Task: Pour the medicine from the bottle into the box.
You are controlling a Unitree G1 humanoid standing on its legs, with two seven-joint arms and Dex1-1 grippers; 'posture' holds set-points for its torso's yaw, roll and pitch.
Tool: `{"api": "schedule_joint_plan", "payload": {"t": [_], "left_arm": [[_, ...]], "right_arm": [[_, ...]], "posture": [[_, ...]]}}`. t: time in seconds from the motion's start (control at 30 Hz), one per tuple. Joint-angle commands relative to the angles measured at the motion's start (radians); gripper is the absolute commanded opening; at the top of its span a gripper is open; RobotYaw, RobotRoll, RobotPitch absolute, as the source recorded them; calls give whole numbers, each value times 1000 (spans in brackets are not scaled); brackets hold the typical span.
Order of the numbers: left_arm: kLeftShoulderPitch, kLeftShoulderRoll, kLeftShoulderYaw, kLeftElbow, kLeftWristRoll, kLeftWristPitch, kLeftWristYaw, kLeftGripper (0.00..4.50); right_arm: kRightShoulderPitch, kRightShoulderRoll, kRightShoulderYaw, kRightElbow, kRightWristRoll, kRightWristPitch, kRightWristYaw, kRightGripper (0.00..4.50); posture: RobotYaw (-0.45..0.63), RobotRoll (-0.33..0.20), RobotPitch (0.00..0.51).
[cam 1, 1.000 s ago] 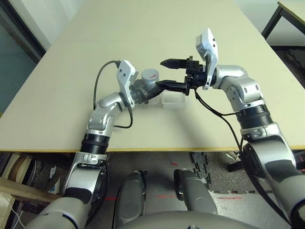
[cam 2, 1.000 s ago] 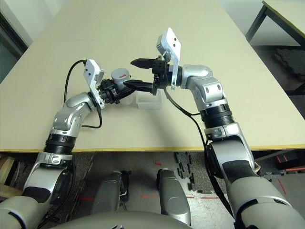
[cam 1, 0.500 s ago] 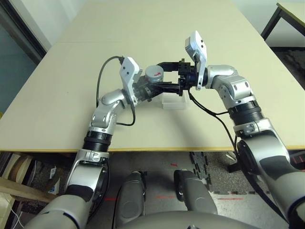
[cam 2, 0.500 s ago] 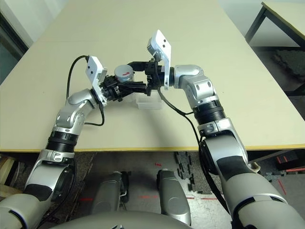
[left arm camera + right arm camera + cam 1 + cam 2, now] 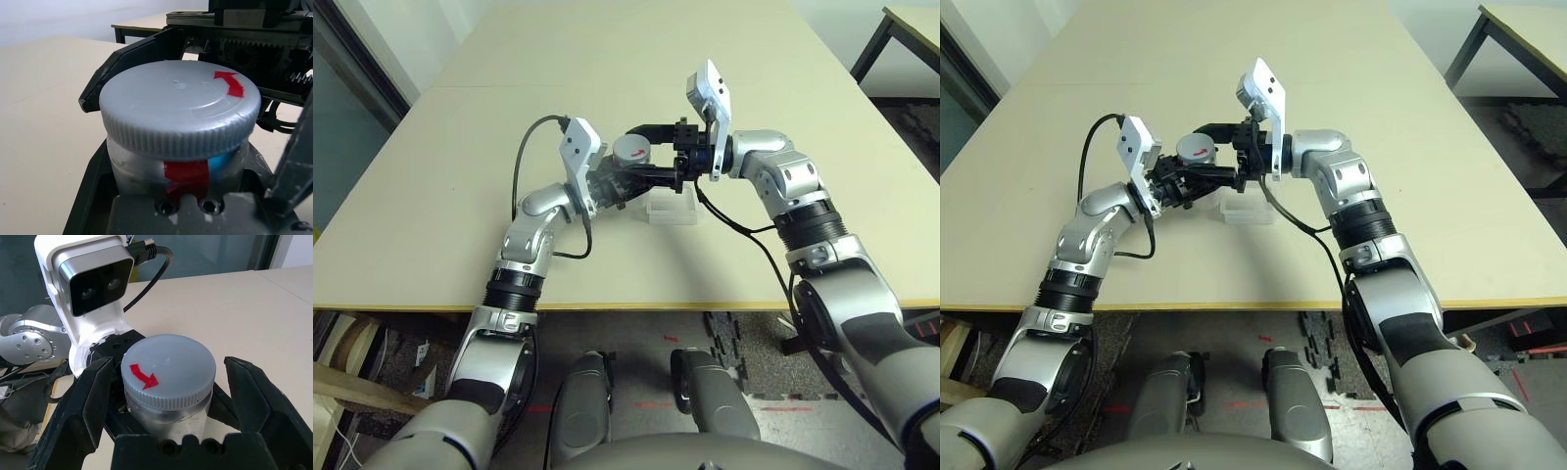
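Note:
My left gripper (image 5: 615, 182) is shut on the bottle (image 5: 187, 172), a silver-grey cylinder with a red and white label, held above the table. Its ribbed grey cap (image 5: 179, 108) with a red arrow sits on top (image 5: 168, 368). My right gripper (image 5: 642, 154) is open, with one black finger (image 5: 93, 401) on each side of the cap (image 5: 631, 150) and a small gap to it. The clear plastic box (image 5: 671, 208) lies on the table just right of the bottle, under the right gripper. The medicine is hidden.
The beige table (image 5: 724, 59) stretches wide on all sides of the arms. A black cable (image 5: 521, 166) loops from the left wrist camera (image 5: 88, 284). A second table's dark leg (image 5: 871, 39) stands at the far right.
My right gripper has moved left to the bottle, and its open fingers now straddle the cap. The left gripper has kept hold of the bottle and shifted slightly.

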Motion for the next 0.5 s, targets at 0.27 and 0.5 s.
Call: {"api": "schedule_joint_plan", "payload": {"t": [0.27, 0.5], "left_arm": [[20, 1, -10, 28, 12, -10, -5, 2650], [24, 4, -7, 29, 6, -2, -7, 2650]], "right_arm": [[-12, -2, -24, 10, 1, 0, -2, 2678], [-14, -7, -27, 20, 4, -1, 10, 2678]], "posture": [[-179, 0, 111], [-180, 0, 115]]}}
